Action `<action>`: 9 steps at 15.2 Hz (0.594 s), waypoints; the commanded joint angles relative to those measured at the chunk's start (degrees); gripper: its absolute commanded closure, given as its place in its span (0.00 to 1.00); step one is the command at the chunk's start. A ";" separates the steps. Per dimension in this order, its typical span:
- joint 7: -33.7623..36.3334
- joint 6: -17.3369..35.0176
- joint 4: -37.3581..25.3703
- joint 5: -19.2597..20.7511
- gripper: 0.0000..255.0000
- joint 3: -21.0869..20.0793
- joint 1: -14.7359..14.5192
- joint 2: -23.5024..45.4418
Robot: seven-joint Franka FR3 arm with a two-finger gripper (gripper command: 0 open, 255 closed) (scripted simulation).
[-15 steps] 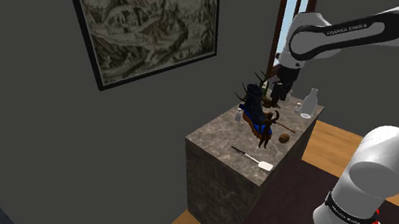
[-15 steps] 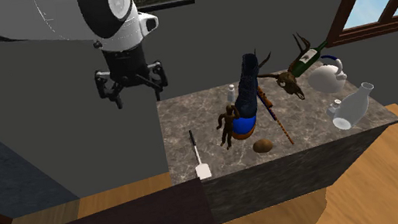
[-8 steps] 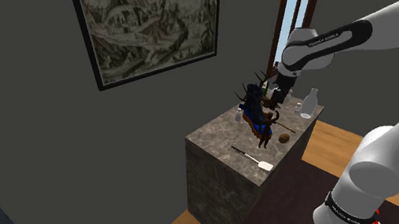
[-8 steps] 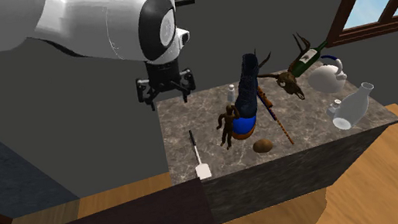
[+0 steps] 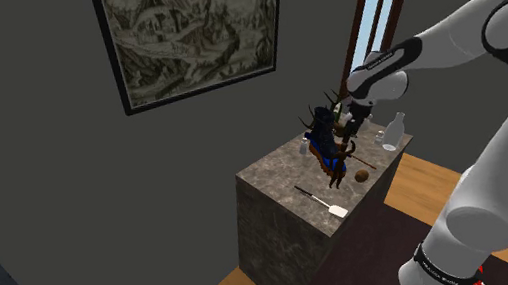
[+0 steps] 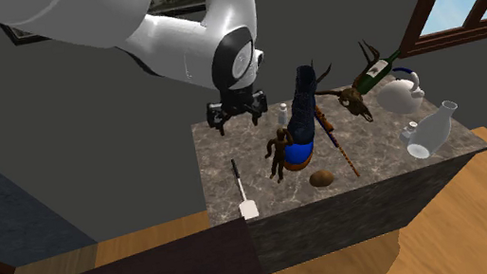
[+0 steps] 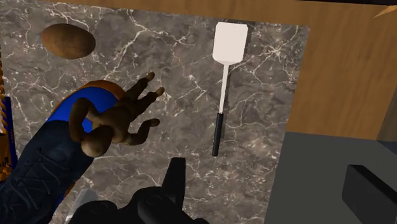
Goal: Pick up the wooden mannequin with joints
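The small brown jointed mannequin (image 7: 114, 126) is on the grey veined marble top of a tall block (image 6: 398, 165), a little left of the middle in the second exterior view. It rests against the blue and orange toe of a dark navy laced shoe. Its long axis runs roughly far to near across the slab. The round head is at the far end, beside the navy shoe. The limbs spread toward the near edge and angle slightly toward the white-bladed, black-handled spatula (image 7: 222, 89). I cannot tell whether it lies flat or leans on the shoe.

The all-black gripper (image 6: 238, 119) hangs over the far left part of the slab in the second exterior view. Its fingers are spread wide, holding nothing, and it is near the mannequin's head but apart from it.

A brown oval lump (image 7: 68, 41) lies near the front edge, to the right of the mannequin. A thin brown stick (image 6: 339, 146) lies far to near beside the blue toe.

At the far right, a tilted green bottle (image 6: 378, 70) leans over a dark antlered skull (image 6: 357, 98). Beside them are a white teapot (image 6: 400, 95) and a white narrow-necked flask (image 6: 430, 130). A small white shaker (image 6: 283, 110) stands at the far edge. What these vessels contain cannot be told.
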State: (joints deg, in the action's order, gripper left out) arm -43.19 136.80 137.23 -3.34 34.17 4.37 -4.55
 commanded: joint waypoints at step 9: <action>-23.52 4.21 -16.70 -22.58 0.00 -2.04 7.86 25.14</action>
State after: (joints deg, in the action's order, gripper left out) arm -64.78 141.27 123.16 -23.86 32.97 10.87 17.84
